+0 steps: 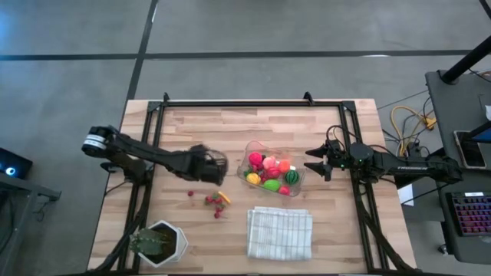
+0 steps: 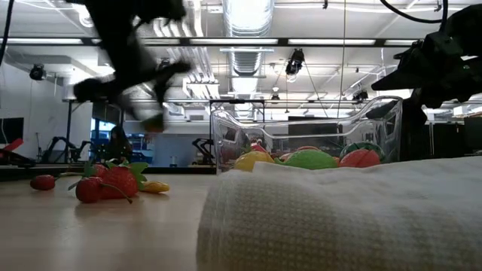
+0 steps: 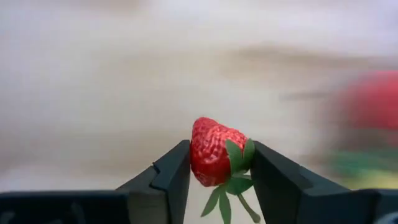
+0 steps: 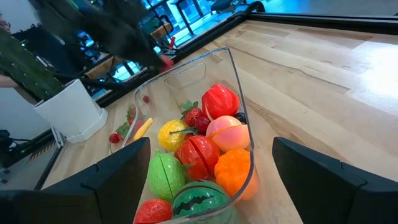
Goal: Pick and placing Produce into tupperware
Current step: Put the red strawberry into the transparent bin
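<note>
Left wrist view: left tool (image 3: 217, 171) is clenched on a red toy strawberry (image 3: 214, 152), one finger on each side, green leaves hanging between them; background blurred. The high view shows this tool (image 1: 209, 165) only as a dark blur over the worktop (image 1: 345, 230), left of the tupperware (image 1: 257, 147); the berry cannot be made out there.

High view: the tupperware sits mid-worktop, filled with mixed produce (image 1: 270, 172). Loose berries and a small yellow piece (image 1: 215, 201) lie on the wood between the container and the potted plant (image 1: 157, 242). A folded white cloth (image 1: 279, 233) lies near the container, towards the front edge.

Right wrist view: right tool (image 4: 211, 180) is released, fingers spread wide, hovering at the container's right end, holding nothing. It shows the contents up close: a watermelon ball (image 4: 199, 202), a green piece, an orange piece, a peach, a strawberry.

Low view: the cloth hides the container's base.
</note>
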`<state>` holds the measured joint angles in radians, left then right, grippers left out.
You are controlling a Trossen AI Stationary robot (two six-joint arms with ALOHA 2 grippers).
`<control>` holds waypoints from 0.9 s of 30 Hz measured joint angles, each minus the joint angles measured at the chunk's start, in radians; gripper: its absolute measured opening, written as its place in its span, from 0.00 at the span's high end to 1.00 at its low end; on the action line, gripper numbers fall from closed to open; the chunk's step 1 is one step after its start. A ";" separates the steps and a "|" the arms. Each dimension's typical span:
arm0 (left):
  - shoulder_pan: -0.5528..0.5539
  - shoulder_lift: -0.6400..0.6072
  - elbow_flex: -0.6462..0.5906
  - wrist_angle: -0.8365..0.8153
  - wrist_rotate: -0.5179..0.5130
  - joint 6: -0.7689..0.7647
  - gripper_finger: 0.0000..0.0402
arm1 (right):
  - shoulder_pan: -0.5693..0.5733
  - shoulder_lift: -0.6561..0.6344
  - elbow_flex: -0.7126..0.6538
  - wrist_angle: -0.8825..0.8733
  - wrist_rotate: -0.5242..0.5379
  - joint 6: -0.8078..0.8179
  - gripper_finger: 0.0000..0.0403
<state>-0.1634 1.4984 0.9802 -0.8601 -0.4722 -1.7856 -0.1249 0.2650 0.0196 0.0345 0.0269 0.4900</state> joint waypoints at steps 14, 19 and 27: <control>0.072 0.201 0.308 0.736 0.021 1.173 0.67 | 0.000 0.000 0.000 0.000 0.000 0.000 0.18; 0.127 0.318 0.436 0.494 0.214 0.951 0.67 | 0.000 0.000 0.000 0.000 0.000 0.000 0.18; 0.184 0.398 0.522 0.587 0.434 0.957 0.66 | 0.000 0.000 0.000 0.000 0.000 0.000 0.18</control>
<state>0.0203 1.8961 1.5021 -0.2730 -0.0384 -0.8286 -0.1249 0.2649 0.0196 0.0345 0.0269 0.4900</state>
